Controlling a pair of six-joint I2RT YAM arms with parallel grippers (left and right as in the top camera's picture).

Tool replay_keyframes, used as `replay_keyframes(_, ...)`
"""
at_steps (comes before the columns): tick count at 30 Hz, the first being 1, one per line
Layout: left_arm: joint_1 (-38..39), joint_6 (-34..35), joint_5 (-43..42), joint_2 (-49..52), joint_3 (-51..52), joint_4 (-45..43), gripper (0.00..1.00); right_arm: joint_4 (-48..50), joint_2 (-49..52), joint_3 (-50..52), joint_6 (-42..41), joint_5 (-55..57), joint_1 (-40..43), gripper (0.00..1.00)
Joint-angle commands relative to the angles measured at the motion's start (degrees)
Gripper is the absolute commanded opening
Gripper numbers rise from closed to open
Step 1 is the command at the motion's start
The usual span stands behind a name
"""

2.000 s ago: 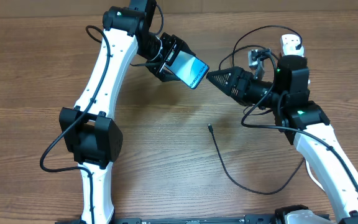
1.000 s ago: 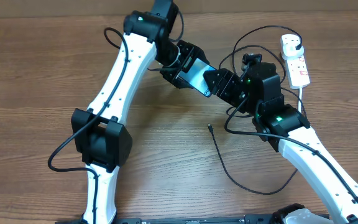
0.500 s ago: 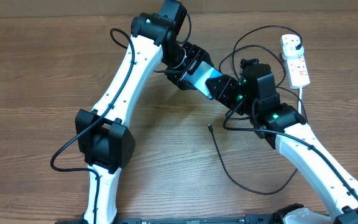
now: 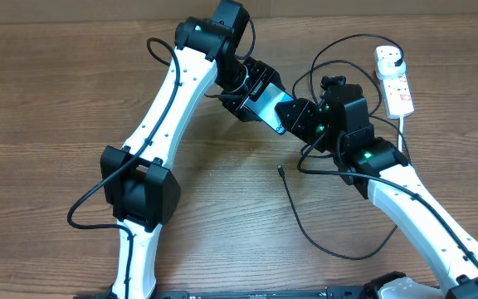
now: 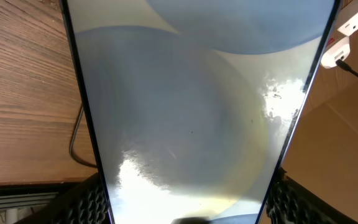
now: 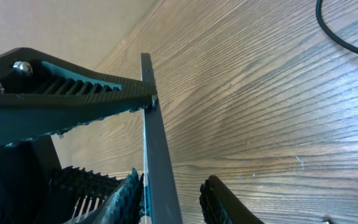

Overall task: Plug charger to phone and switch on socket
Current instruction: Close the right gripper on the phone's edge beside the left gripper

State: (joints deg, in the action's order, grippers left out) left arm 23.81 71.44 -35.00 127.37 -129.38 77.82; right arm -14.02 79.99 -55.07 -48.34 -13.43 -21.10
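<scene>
The phone [image 4: 265,103] is held off the table, and my left gripper [image 4: 251,91] is shut on its two long sides. Its pale screen [image 5: 191,112] fills the left wrist view, between my left gripper's [image 5: 185,196] fingers [image 5: 89,199]. My right gripper [image 4: 293,115] straddles the phone's free end. In the right wrist view the phone [image 6: 158,155] shows edge-on. One finger [image 6: 129,193] of the right gripper [image 6: 173,186] is against it, the other stands a small gap away. The charger [image 4: 301,224] lies loose on the table, tip [image 4: 280,171] below the grippers. The socket [image 4: 394,79] lies at the back right.
Black cables loop on the table between the right arm and the socket. The charger's cable curves across the table in front of the right arm [image 4: 413,208]. The left arm [image 4: 156,124] spans the table's left half. The socket's white end [image 5: 352,22] shows past the phone.
Over the last second both arms shifted slightly and the right gripper's jaws narrowed around the phone's end. The left gripper's hold on the phone is unchanged.
</scene>
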Motion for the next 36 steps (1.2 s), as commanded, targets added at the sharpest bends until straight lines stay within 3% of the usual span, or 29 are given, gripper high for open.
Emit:
replay_keyframes(1, 0.22, -1.20, -0.42, -2.03, -1.27, -0.09, 0.72, 0.61, 0.13, -1.16, 0.09, -1.49, -0.04, 0.29)
replay_keyframes(36, 0.22, -0.70, -0.39, -2.03, -1.27, -0.13, 0.72, 1.66, 0.13, -1.16, -1.40, -4.70, -0.04, 0.11)
